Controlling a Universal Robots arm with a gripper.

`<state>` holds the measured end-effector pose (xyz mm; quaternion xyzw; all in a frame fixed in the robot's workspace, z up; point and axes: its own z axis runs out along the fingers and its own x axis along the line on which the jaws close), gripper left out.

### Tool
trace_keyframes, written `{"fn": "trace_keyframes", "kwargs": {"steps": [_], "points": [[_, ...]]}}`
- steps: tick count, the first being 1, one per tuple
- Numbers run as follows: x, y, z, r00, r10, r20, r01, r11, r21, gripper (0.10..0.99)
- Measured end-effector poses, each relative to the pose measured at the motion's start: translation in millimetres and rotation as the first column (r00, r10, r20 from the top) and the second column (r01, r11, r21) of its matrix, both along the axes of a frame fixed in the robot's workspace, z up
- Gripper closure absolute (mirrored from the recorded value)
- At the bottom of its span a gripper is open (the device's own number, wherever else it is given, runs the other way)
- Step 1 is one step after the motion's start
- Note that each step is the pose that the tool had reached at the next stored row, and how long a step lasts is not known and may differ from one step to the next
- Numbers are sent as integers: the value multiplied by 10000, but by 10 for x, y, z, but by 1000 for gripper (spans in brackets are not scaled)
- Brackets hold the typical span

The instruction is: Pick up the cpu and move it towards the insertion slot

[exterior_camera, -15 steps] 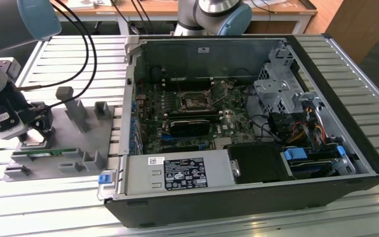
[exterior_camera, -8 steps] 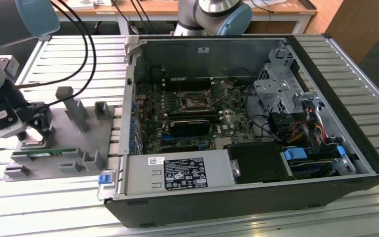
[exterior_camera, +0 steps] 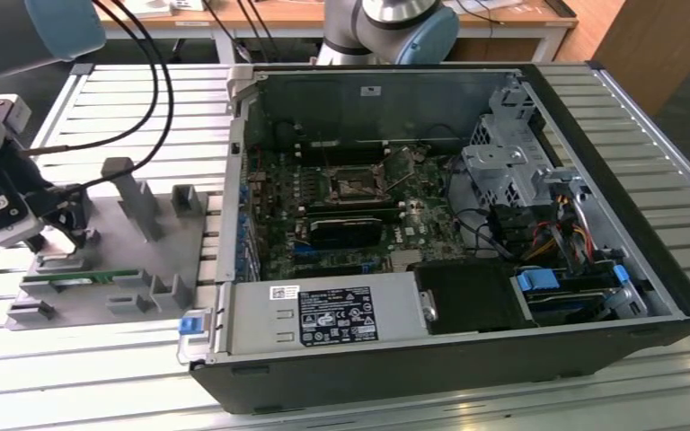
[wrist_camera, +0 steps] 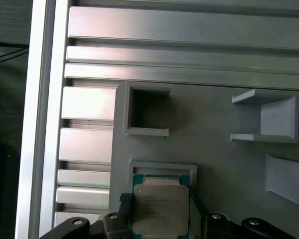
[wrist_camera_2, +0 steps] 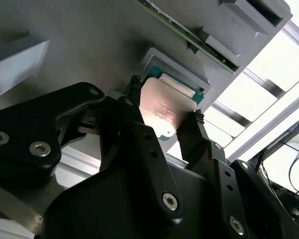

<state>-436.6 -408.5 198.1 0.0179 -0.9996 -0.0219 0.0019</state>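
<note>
The cpu point(wrist_camera: 160, 209), a flat square chip with a silvery top and a green rim, lies in its grey pocket on the grey holder plate point(exterior_camera: 105, 238). In both wrist views my gripper point(wrist_camera: 159, 199) has a black fingertip pressed against each side of the cpu point(wrist_camera_2: 162, 107); the gripper point(wrist_camera_2: 165, 99) is shut on it. In the exterior view the gripper point(exterior_camera: 64, 238) stands low over the plate at that view's left. The insertion slot point(exterior_camera: 351, 186), a square socket with a dark centre and a metal frame, sits on the motherboard inside the open computer case, far from the gripper.
The grey plate carries upright posts point(exterior_camera: 123, 184) and a long green memory stick point(exterior_camera: 69, 278). The open case point(exterior_camera: 465, 269) has tall walls, a drive cage point(exterior_camera: 507, 171), cables and a labelled power supply point(exterior_camera: 327, 316). A second arm's base point(exterior_camera: 387, 27) stands behind the case.
</note>
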Motion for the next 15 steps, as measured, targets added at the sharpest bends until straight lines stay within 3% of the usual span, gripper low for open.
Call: {"fn": "trace_keyframes", "kwargs": {"steps": [3, 15], "points": [[0, 0, 58, 10000, 0, -1, 0, 10000, 1, 545], [0, 0, 102, 10000, 0, 1, 0, 10000, 4, 545]]}}
